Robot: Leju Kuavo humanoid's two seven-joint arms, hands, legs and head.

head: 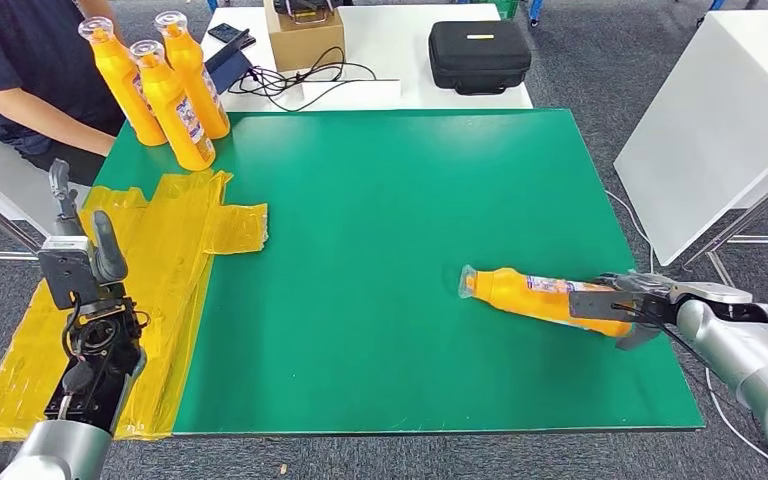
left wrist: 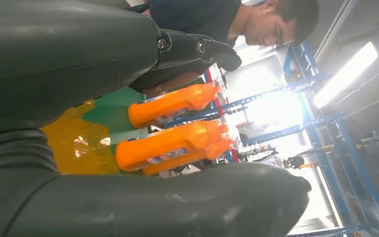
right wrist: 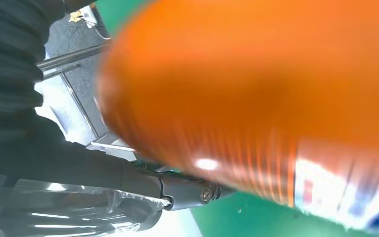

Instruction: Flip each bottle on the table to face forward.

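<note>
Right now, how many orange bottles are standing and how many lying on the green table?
Standing orange bottles: 3
Lying orange bottle: 1, held by the right robot hand
Total: 4

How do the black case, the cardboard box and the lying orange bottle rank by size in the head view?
1. Lying orange bottle, though it is nearest the camera, so that is unsure.
2. Black case.
3. Cardboard box, smallest as seen.

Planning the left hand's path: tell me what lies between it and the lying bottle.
Head view: yellow sheet, then bare green mat between left hand and lying bottle.
</note>
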